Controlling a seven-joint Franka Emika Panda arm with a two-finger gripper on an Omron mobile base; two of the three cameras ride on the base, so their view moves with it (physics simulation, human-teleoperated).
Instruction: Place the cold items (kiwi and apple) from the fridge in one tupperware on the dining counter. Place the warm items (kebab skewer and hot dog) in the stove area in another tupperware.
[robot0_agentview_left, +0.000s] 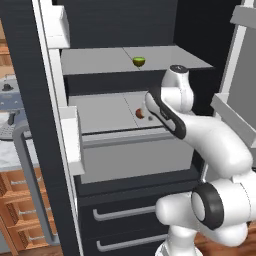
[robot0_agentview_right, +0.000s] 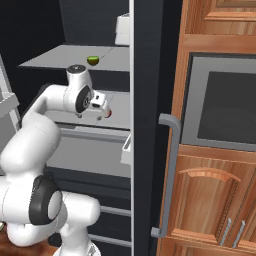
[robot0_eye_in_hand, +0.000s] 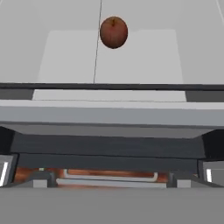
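Observation:
A red-brown apple (robot0_eye_in_hand: 113, 32) lies on the lower fridge shelf (robot0_agentview_left: 102, 112); it also shows as the apple (robot0_agentview_left: 140, 113) beside my hand and as the apple (robot0_agentview_right: 108, 113) half hidden behind it. A green kiwi (robot0_agentview_left: 139, 61) sits on the upper shelf (robot0_agentview_right: 55, 57), seen from the other side as the kiwi (robot0_agentview_right: 93, 60). My gripper (robot0_agentview_right: 103, 107) hovers over the front of the lower shelf, just short of the apple. In the hand view the gripper (robot0_eye_in_hand: 112, 173) is open, its fingertips (robot0_eye_in_hand: 213, 171) wide apart with nothing between them. Kebab skewer, hot dog and tupperware are out of view.
The open fridge door (robot0_agentview_left: 45, 125) with its bins and handle (robot0_agentview_left: 25, 165) stands at left. The other door edge (robot0_agentview_right: 145, 125) and a wooden cabinet with a built-in oven (robot0_agentview_right: 220, 100) are at right. Drawers (robot0_agentview_left: 125, 212) lie below the shelves.

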